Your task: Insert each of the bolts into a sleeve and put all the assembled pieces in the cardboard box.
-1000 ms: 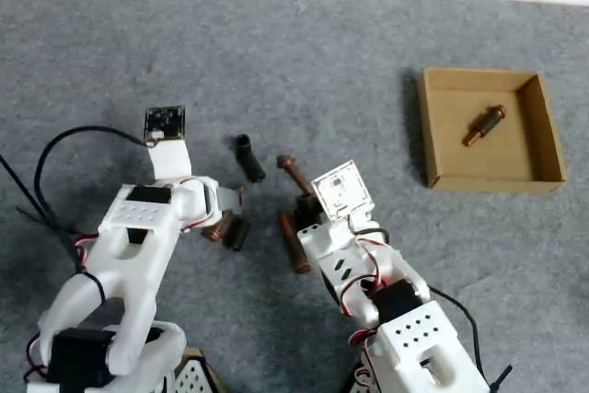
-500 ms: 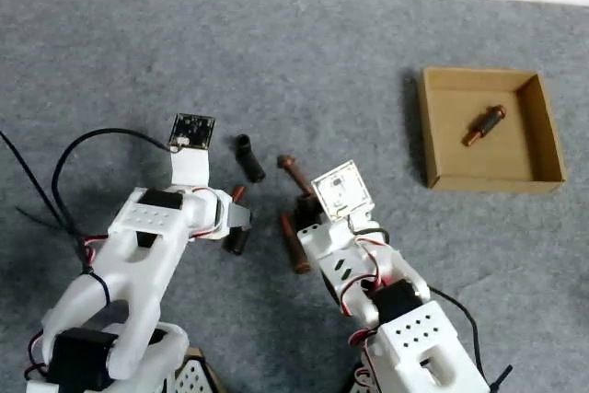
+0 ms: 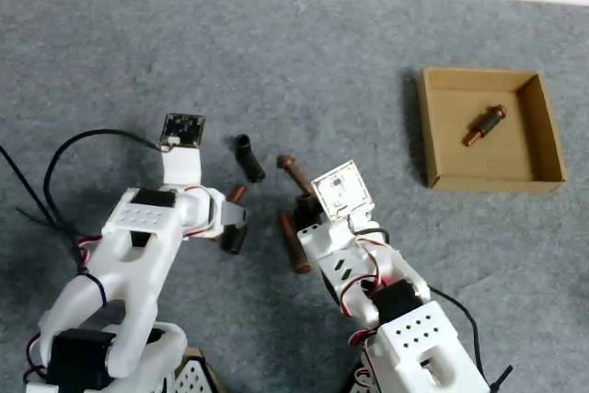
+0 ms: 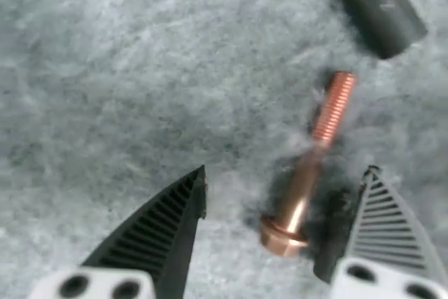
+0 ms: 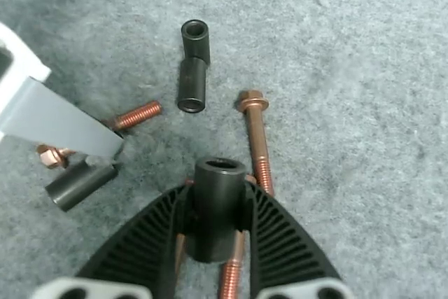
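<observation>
Right gripper [image 5: 217, 194] is clenched on a black sleeve [image 5: 218, 222] mid-table, a loose bolt [image 5: 253, 138] lying just beside it. I see the left gripper [image 4: 287, 173] released, jaws straddling a copper bolt [image 4: 311, 152] lying flat on the table [image 3: 110, 43]. Farther out, the cardboard box [image 3: 428, 126] near the right edge holds one assembled piece [image 3: 484, 124].

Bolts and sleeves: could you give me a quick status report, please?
Left gripper open astride a bolt. Right gripper shut on a sleeve. One assembled piece in box. Loose sleeve near that bolt's tip.
</observation>
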Controlling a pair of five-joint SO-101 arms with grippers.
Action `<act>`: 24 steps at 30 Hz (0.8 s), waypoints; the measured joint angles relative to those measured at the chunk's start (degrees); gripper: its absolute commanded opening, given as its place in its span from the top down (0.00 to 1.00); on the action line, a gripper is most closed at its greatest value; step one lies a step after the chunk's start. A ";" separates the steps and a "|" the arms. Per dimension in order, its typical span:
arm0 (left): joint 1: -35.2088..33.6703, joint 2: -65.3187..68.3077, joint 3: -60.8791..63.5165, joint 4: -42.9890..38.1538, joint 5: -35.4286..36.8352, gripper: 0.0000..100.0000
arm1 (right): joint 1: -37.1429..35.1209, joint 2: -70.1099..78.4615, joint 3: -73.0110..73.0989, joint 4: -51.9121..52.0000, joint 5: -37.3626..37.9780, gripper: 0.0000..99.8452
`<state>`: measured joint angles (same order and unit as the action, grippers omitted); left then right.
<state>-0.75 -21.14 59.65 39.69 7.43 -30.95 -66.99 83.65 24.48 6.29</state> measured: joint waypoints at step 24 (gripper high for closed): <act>-1.85 0.00 0.00 3.25 -6.42 0.68 | 0.00 0.00 0.00 0.00 0.00 0.99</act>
<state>-2.59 -21.14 59.65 42.95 1.01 -30.95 -66.99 83.65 24.48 6.29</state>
